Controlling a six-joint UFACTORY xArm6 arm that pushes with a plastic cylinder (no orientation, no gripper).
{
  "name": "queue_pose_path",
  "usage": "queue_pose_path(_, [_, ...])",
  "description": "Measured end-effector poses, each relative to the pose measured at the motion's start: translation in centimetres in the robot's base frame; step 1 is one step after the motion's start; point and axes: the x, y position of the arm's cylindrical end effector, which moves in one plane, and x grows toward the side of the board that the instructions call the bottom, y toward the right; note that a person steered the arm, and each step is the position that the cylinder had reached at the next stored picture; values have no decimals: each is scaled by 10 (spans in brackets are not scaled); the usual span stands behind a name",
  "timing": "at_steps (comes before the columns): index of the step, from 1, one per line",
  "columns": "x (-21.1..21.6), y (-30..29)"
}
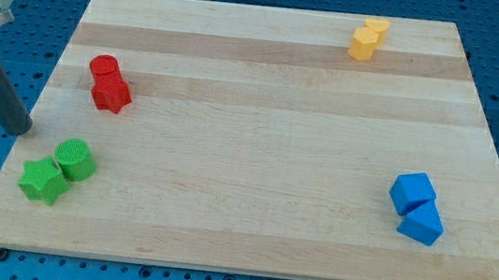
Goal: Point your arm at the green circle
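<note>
End effector: a bare rod with nothing to open or close; my tip (19, 130) rests at the table (258, 226) edge, view's left.
Green circle (75, 159): near my tip, toward the view's right and bottom, touching the green star (42, 180).
Handling: likely light, rigid and quick to slide; no hold needed, approach its upper-left side.
Red blocks (109, 83): above-right of my tip.

**Green circle: position**

Green circle (75, 159): 1 short cylinder, upright on its flat end, round face up. Lies near the board's bottom-left corner, close to the left edge. Its lower-left side touches an adjacent green block.
</note>
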Motion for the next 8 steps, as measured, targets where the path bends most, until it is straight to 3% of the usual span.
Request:
queue_pose_path(3, [7, 43])
queue_pose_path(6, [21, 46])
queue_pose_path(8, [21, 152])
